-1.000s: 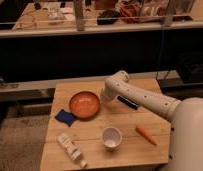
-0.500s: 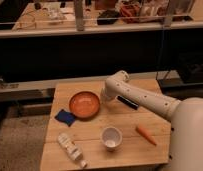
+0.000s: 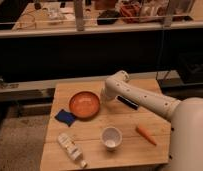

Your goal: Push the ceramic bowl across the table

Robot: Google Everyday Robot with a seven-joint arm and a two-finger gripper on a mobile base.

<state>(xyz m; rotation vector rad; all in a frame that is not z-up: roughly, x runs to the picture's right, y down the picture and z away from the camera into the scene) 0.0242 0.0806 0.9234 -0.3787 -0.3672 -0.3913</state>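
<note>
The ceramic bowl (image 3: 85,104) is a wide, shallow orange dish on the left middle of the light-wood slatted table (image 3: 125,150). The white arm reaches in from the right, over the table's back half. My gripper (image 3: 103,98) is at the arm's end, low over the table, right at the bowl's right rim. I cannot tell whether it touches the rim.
A white cup (image 3: 111,137) stands in front of the bowl. A carrot (image 3: 145,134) lies at the right front. A white bottle (image 3: 70,146) lies at the left front. A blue cloth (image 3: 65,117) lies at the bowl's front left edge. A railing and dark drop run behind the table.
</note>
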